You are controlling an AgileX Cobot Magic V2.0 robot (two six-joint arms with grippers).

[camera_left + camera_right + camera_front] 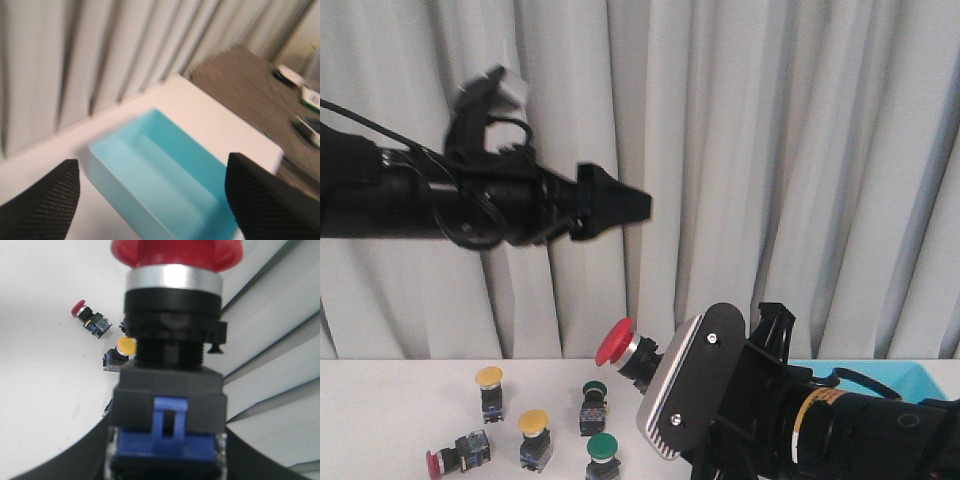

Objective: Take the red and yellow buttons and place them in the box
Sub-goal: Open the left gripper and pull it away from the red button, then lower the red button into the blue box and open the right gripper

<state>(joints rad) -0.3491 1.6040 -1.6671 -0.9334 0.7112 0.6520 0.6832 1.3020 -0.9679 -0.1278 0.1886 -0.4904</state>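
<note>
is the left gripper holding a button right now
No. In the left wrist view the left gripper is open with nothing between its fingers, only the box showing beyond them.

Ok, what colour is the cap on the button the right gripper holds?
Red. The button shows best in the right wrist view, held in the right gripper.

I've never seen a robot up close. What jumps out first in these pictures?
The red button stands out most: the right gripper holds it up in the air, above the table. Below it, more buttons lie scattered, capped yellow, green and red. The left gripper hangs open and empty high in the air.
</note>
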